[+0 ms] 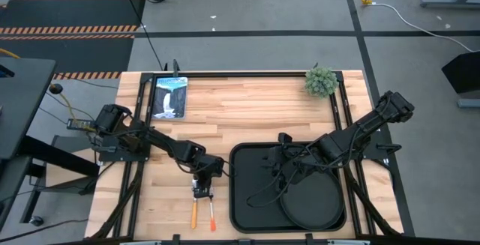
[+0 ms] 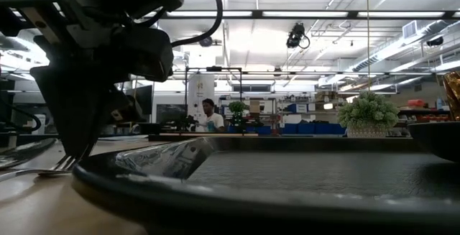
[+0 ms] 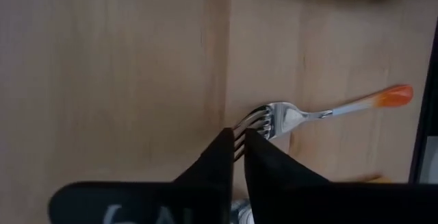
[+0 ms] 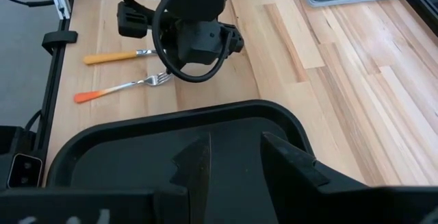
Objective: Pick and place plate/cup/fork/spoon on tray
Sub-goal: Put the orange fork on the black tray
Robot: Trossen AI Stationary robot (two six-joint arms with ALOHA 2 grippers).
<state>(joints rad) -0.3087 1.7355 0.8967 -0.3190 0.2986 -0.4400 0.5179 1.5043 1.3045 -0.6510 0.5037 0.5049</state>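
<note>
Wooden slats are forming the surface (image 1: 247, 106), with a grey workshop floor showing around it. Toward the robot's left side, the left end effector (image 1: 202, 191) is reaching down with its fingers (image 3: 217, 157) pinched almost together, their tips touching the silver tines of the fork (image 3: 321, 110), though they are not visibly gripping anything. Away from that end effector, the fork is trailing its red-orange handle flat along the wood. Just beside the fork, the spoon (image 4: 118, 57) is lying parallel, its yellow-orange handle showing and its bowl mostly hidden under the left arm. Close to the right of the left end effector, the black tray (image 1: 241, 200) is sitting with the round plate (image 1: 319, 207) resting inside it. Above the tray's farther part, the right end effector (image 4: 234, 155) is hanging with its fingers spread apart and holding nothing. Farther off, a small green plant (image 1: 321, 81) and a book (image 1: 169, 97) are sitting near the surface's back edge
</note>
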